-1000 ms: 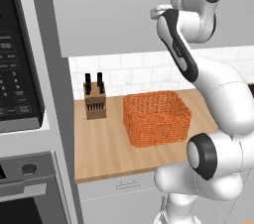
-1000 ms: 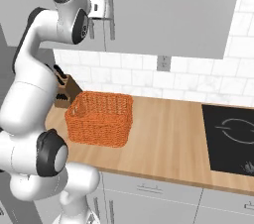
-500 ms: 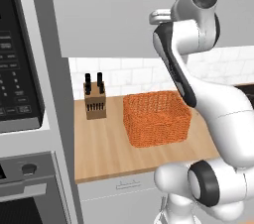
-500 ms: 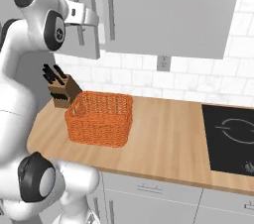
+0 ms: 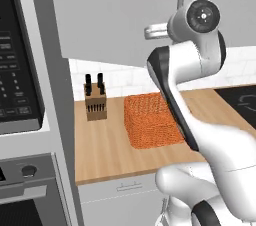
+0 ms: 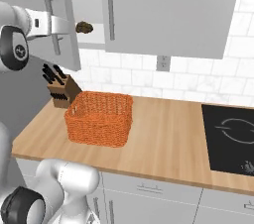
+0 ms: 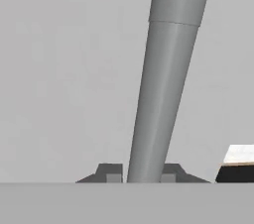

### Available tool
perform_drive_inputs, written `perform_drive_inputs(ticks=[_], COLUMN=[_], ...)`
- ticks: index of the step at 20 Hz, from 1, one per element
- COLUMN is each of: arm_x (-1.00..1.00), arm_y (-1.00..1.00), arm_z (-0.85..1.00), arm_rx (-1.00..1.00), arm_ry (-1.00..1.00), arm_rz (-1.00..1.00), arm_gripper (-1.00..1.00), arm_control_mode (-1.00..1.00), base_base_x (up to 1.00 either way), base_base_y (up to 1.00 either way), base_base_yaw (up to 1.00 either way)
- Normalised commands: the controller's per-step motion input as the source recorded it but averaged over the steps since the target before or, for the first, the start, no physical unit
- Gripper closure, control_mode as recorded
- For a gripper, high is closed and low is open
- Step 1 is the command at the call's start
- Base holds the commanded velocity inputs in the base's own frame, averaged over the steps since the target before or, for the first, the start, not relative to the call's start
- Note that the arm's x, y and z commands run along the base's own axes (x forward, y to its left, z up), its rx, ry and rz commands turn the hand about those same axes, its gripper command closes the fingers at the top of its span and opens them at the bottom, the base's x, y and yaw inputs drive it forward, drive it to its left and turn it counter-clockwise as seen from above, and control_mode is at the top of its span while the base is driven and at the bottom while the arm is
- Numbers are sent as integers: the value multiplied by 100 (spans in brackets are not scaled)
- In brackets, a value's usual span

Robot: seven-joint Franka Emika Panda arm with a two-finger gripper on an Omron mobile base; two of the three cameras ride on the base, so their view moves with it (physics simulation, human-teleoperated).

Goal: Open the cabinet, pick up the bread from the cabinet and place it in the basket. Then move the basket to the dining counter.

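Metal bar handle (image 7: 163, 84) of the cabinet (image 6: 163, 10) clamped between the two dark fingertips (image 7: 110, 173) of the gripper (image 7: 140, 176), left door (image 6: 47, 15) swung partly ajar. Just past the gripper, beyond the door's edge, bread (image 6: 84, 27) on the white shelf inside (small, brown, rounded). Well below the gripper, orange woven basket (image 6: 100, 118) on the wood counter (image 6: 168, 141), knife block (image 6: 63, 91) beside it at the wall.
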Motion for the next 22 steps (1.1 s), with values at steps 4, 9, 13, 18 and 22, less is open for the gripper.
perform_drive_inputs(ticks=[4,9,13,18,22], arm_x=[-88,-52,-22,-63,-64], arm_y=[68,41,7,-48,-100], arm_z=[0,0,0,0,1], arm_rx=[-8,-4,0,18,60], arm_ry=[3,7,4,-1,-6], arm_rz=[-7,-17,-13,-12,15], arm_gripper=[100,-100,-100,-100,-100], arm_control_mode=[-100,-100,-100,-100,-100], base_base_x=[0,0,0,0,0], base_base_y=[0,0,0,0,0], base_base_yaw=[0,0,0,0,0])
